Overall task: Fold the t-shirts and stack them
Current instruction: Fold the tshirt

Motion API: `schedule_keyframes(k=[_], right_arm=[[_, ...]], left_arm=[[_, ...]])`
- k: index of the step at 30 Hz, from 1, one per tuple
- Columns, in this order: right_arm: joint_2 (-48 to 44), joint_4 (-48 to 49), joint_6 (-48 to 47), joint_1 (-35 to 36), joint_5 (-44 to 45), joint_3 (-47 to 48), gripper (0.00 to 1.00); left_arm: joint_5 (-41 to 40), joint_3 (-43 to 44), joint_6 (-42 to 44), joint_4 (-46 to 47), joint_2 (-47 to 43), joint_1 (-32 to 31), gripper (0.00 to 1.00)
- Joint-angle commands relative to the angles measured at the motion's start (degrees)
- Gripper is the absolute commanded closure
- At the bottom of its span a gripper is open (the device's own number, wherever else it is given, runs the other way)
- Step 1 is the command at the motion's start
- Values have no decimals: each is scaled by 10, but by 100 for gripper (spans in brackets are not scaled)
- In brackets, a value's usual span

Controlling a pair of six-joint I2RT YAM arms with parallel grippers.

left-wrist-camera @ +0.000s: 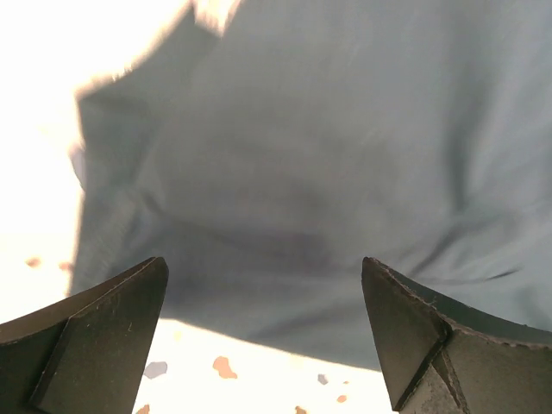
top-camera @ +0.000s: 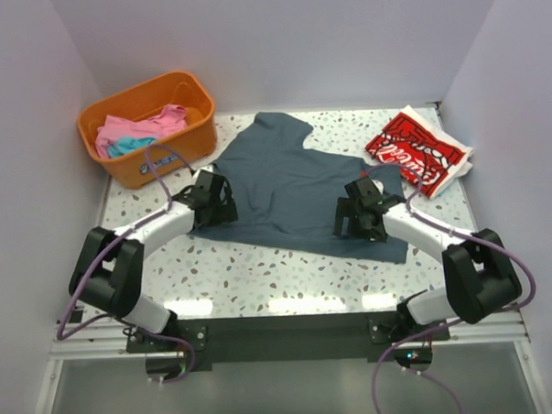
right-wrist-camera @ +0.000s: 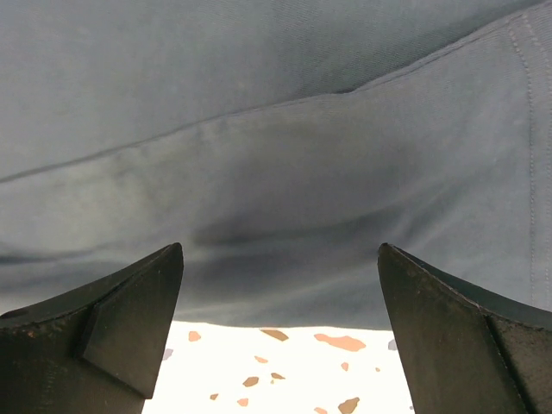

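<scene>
The slate-blue t-shirt [top-camera: 293,183] lies spread on the speckled table, partly flattened. My left gripper [top-camera: 213,202] is open at the shirt's left edge; in the left wrist view the cloth [left-wrist-camera: 328,155] lies just beyond my open fingers [left-wrist-camera: 103,328]. My right gripper [top-camera: 354,217] is open over the shirt's near right part; in the right wrist view the shirt's hem [right-wrist-camera: 285,216] lies just ahead of my fingers [right-wrist-camera: 129,319]. The red t-shirt with white lettering [top-camera: 416,150] lies folded at the back right. Pink and turquoise shirts [top-camera: 140,130] lie in the basket.
The orange plastic basket [top-camera: 181,84] stands at the back left corner. White walls close the table on three sides. Bare speckled tabletop [top-camera: 279,271] lies between the shirt and the near edge.
</scene>
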Motion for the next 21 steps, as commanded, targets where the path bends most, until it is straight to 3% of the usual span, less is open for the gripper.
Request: schedule_keyframes(k=[1,8,14,18,21], right_arm=[[18,25,13,1,16,1,1],[38,51,6,6,-16,-53,1],[10,42,-16,9,-37,-76,1],[-10,31,-19,11,-59,-88,2],[-35,24,-17,17,-81,-102,1]], left_arm=[[20,-10,-39,41,28,-4,0],[-2,-56,-137,-87,41,5,0],[-34,-125,-260,-237,-86,4,0],[-24,-167,-281,-271,-136,3,0],[24,-205,-281,-243,-178,-1,0]])
